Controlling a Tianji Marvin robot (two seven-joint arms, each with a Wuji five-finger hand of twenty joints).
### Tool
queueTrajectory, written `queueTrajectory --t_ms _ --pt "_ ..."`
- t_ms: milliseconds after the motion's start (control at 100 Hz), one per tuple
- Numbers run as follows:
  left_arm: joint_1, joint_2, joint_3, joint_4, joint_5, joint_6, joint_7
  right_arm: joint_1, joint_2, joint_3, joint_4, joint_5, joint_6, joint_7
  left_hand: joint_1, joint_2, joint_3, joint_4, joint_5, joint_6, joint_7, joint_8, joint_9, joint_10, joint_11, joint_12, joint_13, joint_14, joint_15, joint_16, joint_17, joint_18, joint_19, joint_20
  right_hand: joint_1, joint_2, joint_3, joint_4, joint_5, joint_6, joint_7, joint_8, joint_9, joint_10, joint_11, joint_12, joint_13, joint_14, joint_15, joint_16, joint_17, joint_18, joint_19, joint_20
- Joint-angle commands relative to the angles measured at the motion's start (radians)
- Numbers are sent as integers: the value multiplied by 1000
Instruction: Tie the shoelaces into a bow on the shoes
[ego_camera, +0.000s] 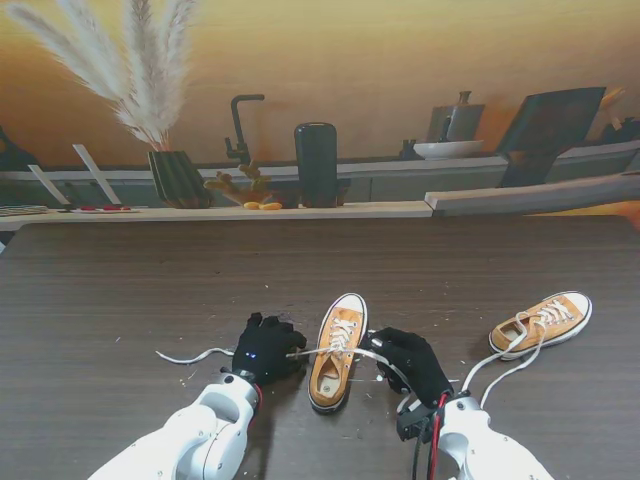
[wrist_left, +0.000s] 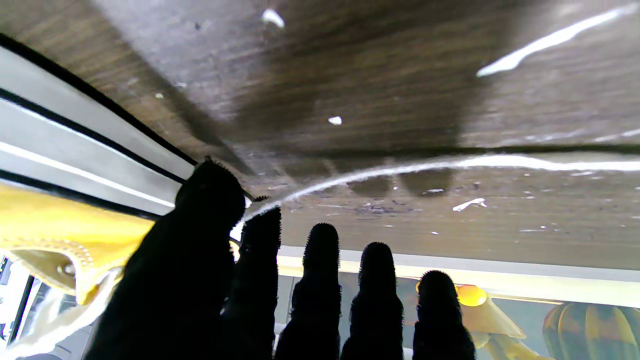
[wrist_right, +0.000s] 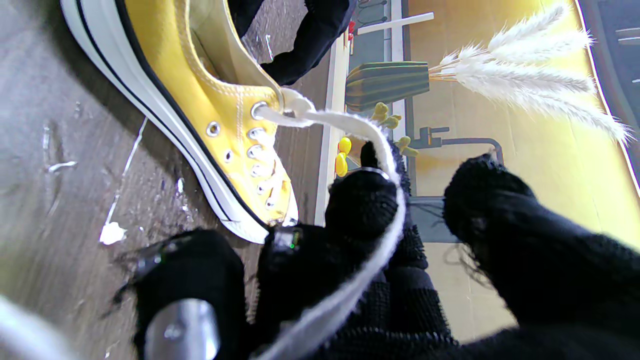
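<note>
Though pinching on one side and only hooking on the other, not yet near a bow.

Left hand (ego_camera: 265, 350): thumb and forefinger (wrist_left: 262, 235) pressed together on the left lace (wrist_left: 400, 167); other three fingers straight, slightly apart, touching nothing. From the pinch, running out slack across the table (ego_camera: 150, 280) toward 9 o'clock, loose tip lying flat.

Right hand (ego_camera: 410, 362): right lace (wrist_right: 350, 122) draped over a bent finger (wrist_right: 360, 205), thumb (wrist_right: 485, 200) standing apart from it. Cannot tell whether clamped anywhere lower in the palm. From the finger, leading straight back to the top eyelet, fairly taut.

Near shoe (ego_camera: 335, 372): between the two hands at 6 o'clock on the table, toe toward 12, left hand at its 9, right hand at its 3. Laced up through the eyelets, both ends drawn out sideways, uncrossed above the tongue as far as visible.

Far shoe (ego_camera: 545, 320): well apart at about 2 o'clock from the near one, untouched, laces trailing loose toward 7 o'clock.

Judged done: both ends of one shoe picked up and spread. Judged left: crossing and snugging the first knot, forming two loops, wrapping, pulling through, tightening, then all of it again on the far shoe. Likely weak spot: that unpinched right lace slipping off under tension.
</note>
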Motion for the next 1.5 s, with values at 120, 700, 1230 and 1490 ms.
queueTrajectory --t_ms 120,700,1230,1490 --pt "-7 -9 3 19 -18 -12 8 -9 7 6 -10 7 -4 22 103 114 -80 -19 63 -105 60 -34 30 -19 33 22 14 -17 30 4 5 -33 16 23 21 12 -47 -34 32 0 28 -29 109 135 17 18 12 -240 73 27 25 13 288 -4" --pt "88 -44 -101 28 -198 -207 128 -7 12 2 -4 21 -10 49 193 257 -151 -56 -89 100 545 319 288 92 23 -91 173 20 -27 -143 5 -58 83 -308 42 22 -63 -42 42 2 49 -46 116 141 15 19 12 -232 77 21 24 25 287 -2" --pt "126 -156 -136 97 -612 -391 307 -8 13 -1 -3 19 -9 52 -57 29 206 20 -16 132 662 319 561 76 296 55 421 50 158 -73 32 22 396 -292 43 23 -64 -42 45 2 53 -53 121 141 15 20 12 -227 78 15 24 26 286 -1" --pt "145 -169 -159 68 -688 -401 317 -14 14 -1 -11 19 -11 54 10 31 116 0 -4 159 632 282 651 32 728 255 629 52 446 41 248 186 551 -247 42 21 -64 -41 45 2 52 -54 121 141 14 20 12 -226 79 13 24 26 286 0"
